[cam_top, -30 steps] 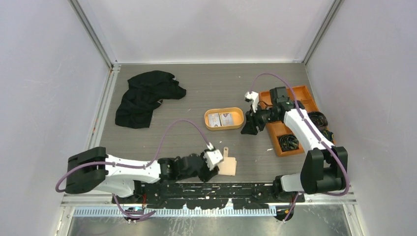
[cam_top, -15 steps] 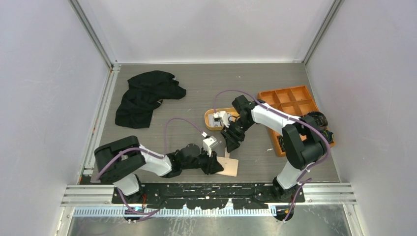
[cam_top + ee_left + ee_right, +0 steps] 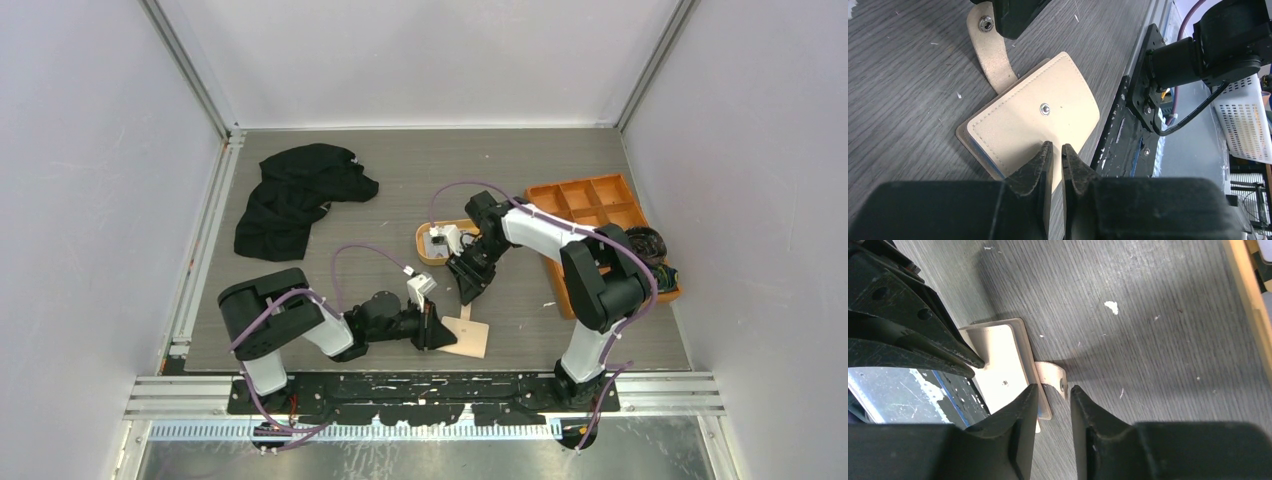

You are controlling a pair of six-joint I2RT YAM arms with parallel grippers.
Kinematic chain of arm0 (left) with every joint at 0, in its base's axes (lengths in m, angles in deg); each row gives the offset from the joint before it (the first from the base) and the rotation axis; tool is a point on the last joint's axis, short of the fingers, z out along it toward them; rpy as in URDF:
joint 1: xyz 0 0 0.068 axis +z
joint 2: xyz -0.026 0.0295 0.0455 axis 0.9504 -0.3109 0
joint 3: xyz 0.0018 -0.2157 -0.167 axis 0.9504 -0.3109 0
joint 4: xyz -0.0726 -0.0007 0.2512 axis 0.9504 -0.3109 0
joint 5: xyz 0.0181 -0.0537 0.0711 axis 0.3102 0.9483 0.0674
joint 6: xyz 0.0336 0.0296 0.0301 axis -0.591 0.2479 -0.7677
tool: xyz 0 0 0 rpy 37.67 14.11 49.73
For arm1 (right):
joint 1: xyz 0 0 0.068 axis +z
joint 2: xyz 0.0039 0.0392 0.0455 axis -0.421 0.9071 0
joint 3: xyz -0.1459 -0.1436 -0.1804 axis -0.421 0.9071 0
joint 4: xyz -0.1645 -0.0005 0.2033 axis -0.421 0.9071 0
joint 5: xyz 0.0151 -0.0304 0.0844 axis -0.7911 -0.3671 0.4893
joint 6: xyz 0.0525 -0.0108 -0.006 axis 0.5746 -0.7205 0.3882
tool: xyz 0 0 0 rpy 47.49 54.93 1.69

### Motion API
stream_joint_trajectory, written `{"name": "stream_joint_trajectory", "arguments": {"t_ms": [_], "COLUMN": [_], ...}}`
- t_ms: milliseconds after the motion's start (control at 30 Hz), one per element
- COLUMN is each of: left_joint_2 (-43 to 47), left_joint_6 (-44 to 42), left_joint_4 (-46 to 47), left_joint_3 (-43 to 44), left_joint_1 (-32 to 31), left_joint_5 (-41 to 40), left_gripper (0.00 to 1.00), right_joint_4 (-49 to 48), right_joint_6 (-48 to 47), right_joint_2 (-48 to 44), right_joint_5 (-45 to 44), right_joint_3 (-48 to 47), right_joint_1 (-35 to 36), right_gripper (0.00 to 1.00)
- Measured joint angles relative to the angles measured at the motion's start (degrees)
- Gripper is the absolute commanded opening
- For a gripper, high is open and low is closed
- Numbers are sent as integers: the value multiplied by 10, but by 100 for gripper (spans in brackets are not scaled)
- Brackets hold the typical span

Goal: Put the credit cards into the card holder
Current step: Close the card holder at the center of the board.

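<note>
1. The left arm lies low along the near side of the table (image 3: pixel 400 180). Its elbow is folded and its forearm stretches rightward, putting the left gripper (image 3: pixel 437 328) at the left edge of the card holder (image 3: pixel 467 338).
2. In the left wrist view its jaws stand only a thin slit apart, tips on the beige cover. Whether they pinch anything cannot be told.
3. The right arm arcs over from its base and bends down toward the near side. The right gripper (image 3: pixel 1054 387) points down with jaws narrowly parted, straddling the unsnapped snap tab (image 3: pixel 992 55).
4. The card holder lies folded flat near the table's front edge.
5. The credit cards are inside the holder; other cards (image 3: pixel 436 241) rest in the orange oval tray (image 3: pixel 422 252).
</note>
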Motion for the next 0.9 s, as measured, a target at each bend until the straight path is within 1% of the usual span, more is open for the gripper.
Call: {"name": "stream_joint_trajectory", "arguments": {"t_ms": [100,367,400,533,633,733,900], "left_joint_2": [-3,-3,-3,-8,-10,-11,-16], "left_joint_6": [8,13,14,18,23,26,47], "left_joint_4": [5,13,13,20,24,25,26], "left_joint_3": [0,-6,-6,-6,-7,-7,-7], "left_joint_1": [3,4,5,6,6,7,8], "left_joint_5": [0,0,1,2,2,2,-2], "left_gripper": [12,12,12,12,12,10,3], "right_joint_4": [5,22,24,31,38,43,47], "right_joint_6": [5,6,6,5,3,1,-8], "right_joint_2": [3,19,19,19,21,22,21], "right_joint_5": [0,0,0,0,0,1,8], "right_joint_3": [-5,-16,-16,-18,-24,-26,-26], "right_joint_1": [0,0,0,0,0,0,0], "right_gripper": [28,24,22,10,6,1,1]}}
